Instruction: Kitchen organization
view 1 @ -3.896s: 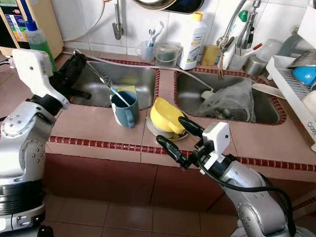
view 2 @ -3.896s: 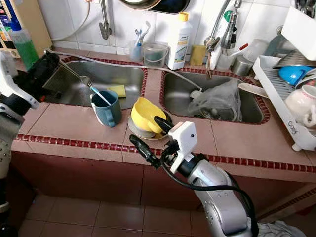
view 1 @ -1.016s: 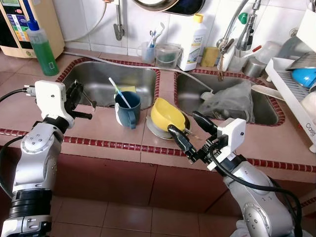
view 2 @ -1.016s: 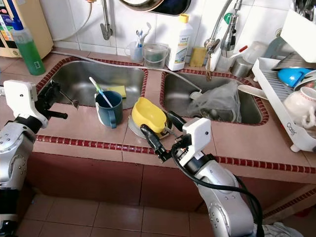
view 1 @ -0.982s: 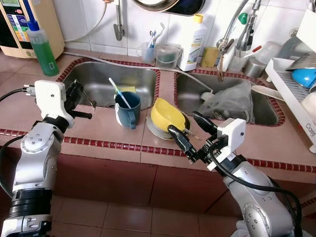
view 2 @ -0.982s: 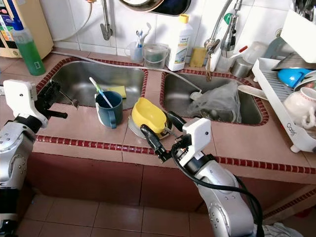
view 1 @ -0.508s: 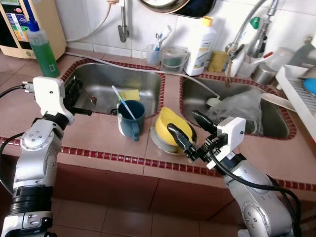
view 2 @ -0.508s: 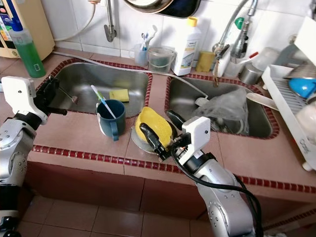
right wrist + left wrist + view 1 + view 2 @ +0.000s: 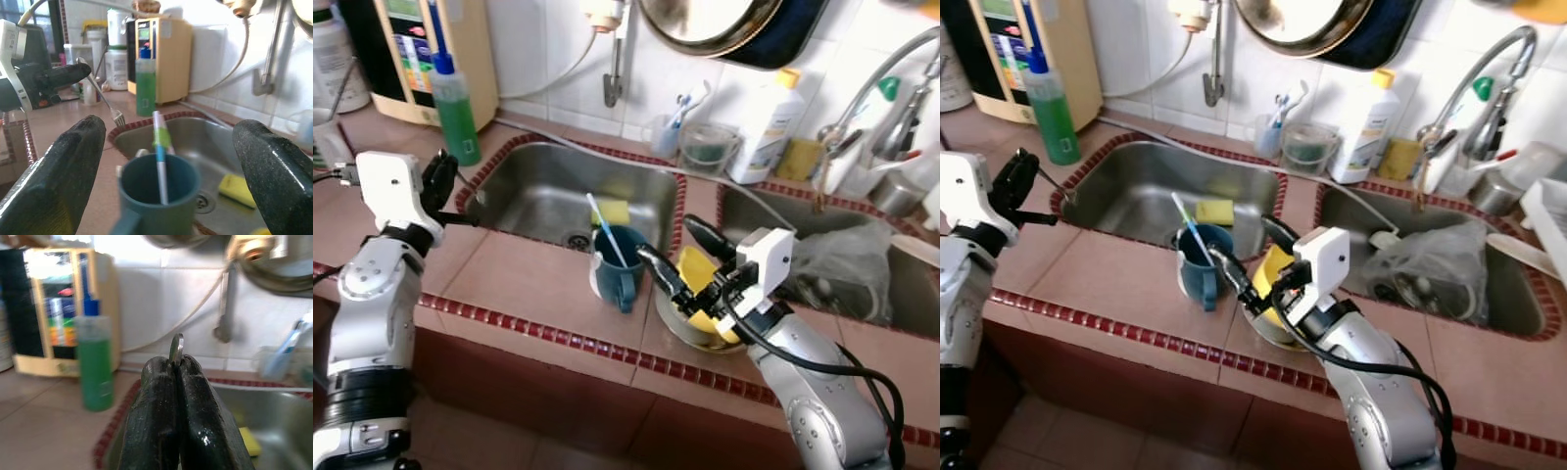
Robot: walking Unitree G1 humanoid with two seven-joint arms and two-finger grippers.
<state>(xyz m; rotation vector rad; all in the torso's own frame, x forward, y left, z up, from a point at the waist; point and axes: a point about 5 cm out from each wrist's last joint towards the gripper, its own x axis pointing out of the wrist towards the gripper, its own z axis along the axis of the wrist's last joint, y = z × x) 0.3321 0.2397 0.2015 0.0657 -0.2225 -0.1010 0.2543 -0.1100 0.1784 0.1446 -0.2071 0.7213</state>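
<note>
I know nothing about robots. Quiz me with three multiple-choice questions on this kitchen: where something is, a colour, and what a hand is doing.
1. Where is the toothbrush?
A. in the blue mug
B. in the sink
C. on the floor

2. What colour is the bowl on the counter?
A. red
B. yellow
C. white

3. What is the left hand doing?
A. open, empty
B. shut on a fork
C. holding a sponge

Answers: 1 A, it stands in the mug. 2 B, plainly yellow. 3 B, its fingers pinch the fork's handle.

Metal fork (image 9: 104,100) pinched in left pincer (image 9: 177,363), tines down, over left sink edge
</note>
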